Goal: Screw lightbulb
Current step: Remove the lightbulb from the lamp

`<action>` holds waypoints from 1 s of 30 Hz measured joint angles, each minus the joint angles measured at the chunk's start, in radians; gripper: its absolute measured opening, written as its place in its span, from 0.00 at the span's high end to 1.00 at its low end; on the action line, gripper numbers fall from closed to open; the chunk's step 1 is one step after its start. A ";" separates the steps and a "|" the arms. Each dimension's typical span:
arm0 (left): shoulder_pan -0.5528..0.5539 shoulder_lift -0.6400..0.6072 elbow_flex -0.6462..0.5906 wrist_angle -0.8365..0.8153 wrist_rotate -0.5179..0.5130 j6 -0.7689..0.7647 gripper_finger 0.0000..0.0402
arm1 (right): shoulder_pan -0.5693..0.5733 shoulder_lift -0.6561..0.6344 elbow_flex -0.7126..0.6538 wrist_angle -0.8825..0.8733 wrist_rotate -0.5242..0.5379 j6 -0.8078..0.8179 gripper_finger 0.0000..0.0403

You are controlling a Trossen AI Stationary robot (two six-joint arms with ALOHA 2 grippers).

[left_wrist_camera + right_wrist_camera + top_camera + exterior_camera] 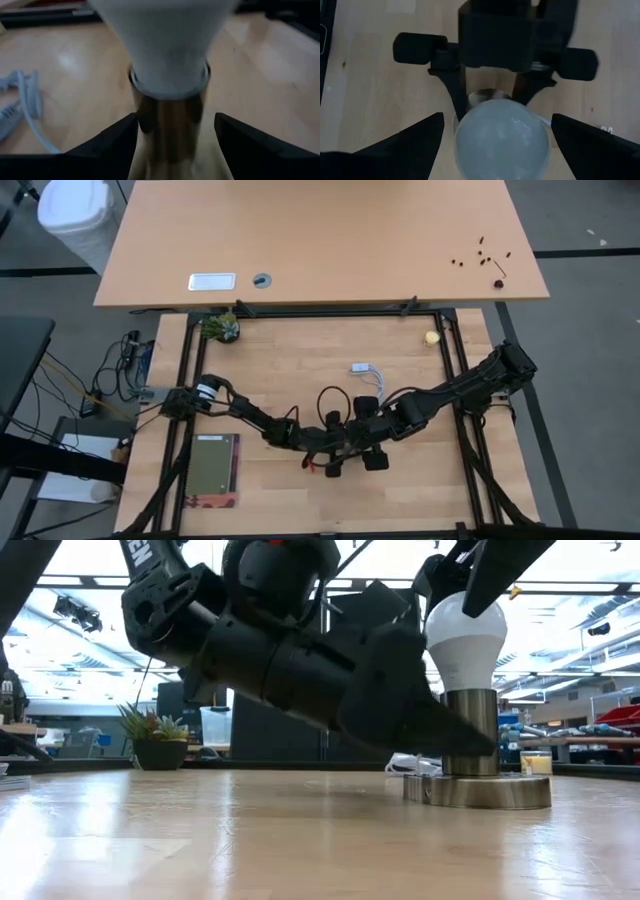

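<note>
The lightbulb (466, 635) stands upright in the metal socket (472, 732), whose round base (478, 791) sits on the table (250, 840) near its middle. Seen from the left wrist, the bulb's neck (169, 55) meets the socket rim, so the step in hand looks like the screwing-in itself, though I cannot tell how far the thread is seated.

The left pincer (492, 102) lies low, its fingers on either side of the socket stem; whether they press on it I cannot tell. The right pincer (496, 137) hovers above the globe with its fingers spread wide, clear of the glass.

The next move likely calls for the right pincer to close gently on the globe and turn it while the left steadies the socket.

The two arms crowd each other here. A white cord (366, 374) lies close to the socket, a potted plant (221, 328) is well apart, and the table edges are far away.
</note>
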 joint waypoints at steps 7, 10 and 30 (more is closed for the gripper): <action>0.001 0.000 0.008 0.034 -0.006 0.003 0.34 | 0.000 0.000 0.000 0.000 0.000 -0.003 0.07; 0.000 0.000 0.008 0.065 -0.026 0.004 0.35 | 0.000 0.000 0.000 0.002 0.000 -0.003 0.07; 0.002 0.000 0.008 0.079 -0.054 0.014 0.53 | 0.014 0.000 0.000 -0.001 0.009 0.145 0.07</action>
